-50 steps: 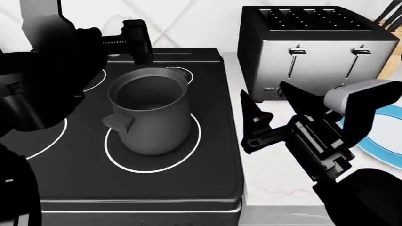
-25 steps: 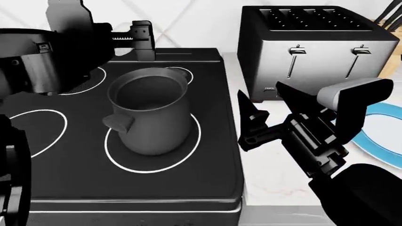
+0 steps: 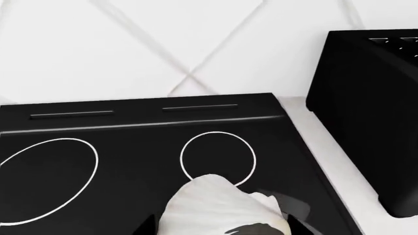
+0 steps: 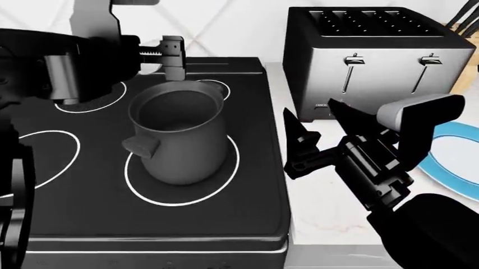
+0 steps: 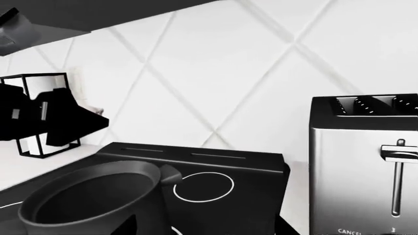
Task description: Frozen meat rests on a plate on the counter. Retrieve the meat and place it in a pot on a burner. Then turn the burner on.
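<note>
In the left wrist view the frozen meat (image 3: 219, 205), a pale rounded lump, sits between the jaws of my left gripper (image 3: 222, 227), which is shut on it. From the head view, the left gripper (image 4: 170, 56) hangs above the back of the cooktop, just beyond the far rim of the pot (image 4: 176, 134). The tall grey pot (image 5: 91, 200) stands on the burner (image 4: 179, 203), a large white ring. My right gripper (image 4: 311, 112) is open and empty over the counter (image 4: 322, 218), between cooktop and toaster. Behind the right arm the plate (image 4: 436, 167) shows only part of its blue rim.
A boxy chrome toaster (image 4: 374, 56) stands at the back right of the counter, close to the right gripper. A smaller white circle (image 3: 183, 161) is marked behind the pot, and other large rings (image 4: 45, 162) lie to the left. The tiled wall is directly behind the cooktop.
The left arm has swung right and its gripper has dropped slightly toward the pot's far rim. The right gripper has barely moved.
</note>
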`<state>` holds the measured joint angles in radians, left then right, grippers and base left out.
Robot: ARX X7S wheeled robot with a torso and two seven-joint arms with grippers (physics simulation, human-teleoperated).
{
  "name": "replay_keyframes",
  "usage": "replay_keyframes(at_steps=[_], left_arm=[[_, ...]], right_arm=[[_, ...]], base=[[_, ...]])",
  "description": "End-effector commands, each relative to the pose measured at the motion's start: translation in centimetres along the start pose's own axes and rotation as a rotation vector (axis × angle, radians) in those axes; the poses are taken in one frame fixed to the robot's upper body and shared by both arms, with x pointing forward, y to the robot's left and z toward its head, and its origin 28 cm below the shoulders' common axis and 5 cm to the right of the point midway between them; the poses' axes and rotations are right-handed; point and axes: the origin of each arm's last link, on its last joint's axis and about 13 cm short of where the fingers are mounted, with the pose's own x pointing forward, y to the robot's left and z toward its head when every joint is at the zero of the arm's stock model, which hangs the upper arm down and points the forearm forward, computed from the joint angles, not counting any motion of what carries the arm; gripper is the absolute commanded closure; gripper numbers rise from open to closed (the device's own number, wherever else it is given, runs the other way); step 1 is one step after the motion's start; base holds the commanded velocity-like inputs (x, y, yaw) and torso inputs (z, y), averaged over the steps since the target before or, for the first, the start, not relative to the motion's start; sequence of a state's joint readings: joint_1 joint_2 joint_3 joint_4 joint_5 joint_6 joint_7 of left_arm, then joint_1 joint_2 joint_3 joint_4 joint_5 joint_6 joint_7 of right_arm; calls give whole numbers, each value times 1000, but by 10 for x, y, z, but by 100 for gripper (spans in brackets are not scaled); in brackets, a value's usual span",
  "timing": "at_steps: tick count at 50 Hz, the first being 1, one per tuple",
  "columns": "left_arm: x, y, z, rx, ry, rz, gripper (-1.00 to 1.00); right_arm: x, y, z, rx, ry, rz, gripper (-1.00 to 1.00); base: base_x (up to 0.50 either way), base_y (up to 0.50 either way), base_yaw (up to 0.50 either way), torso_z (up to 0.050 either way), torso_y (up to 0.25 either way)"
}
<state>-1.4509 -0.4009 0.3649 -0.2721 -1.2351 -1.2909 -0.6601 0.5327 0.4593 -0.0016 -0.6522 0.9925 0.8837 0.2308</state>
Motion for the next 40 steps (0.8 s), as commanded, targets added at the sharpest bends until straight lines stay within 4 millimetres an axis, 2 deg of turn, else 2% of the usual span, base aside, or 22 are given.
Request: replay_keyframes(at_steps=[1,13,24,40], left_arm=[[4,0,1,-2,34,-13,100],[4,-5,0,16,49,-38,100],[-5,-18,-1,53,51,-106,100],[-14,-21,0,69,48,-133,100]], right_arm=[[1,-1,-2,10,8,-2,-100],[2,-3,-4,17,12,-6,-100],[2,-5,-6,24,11,-11,-100],[3,-6,-9,36,15,-10,-100]], base=[[0,0,0,0,0],[0,0,0,0,1],[0,0,0,0,0],[0,0,0,0,0]])
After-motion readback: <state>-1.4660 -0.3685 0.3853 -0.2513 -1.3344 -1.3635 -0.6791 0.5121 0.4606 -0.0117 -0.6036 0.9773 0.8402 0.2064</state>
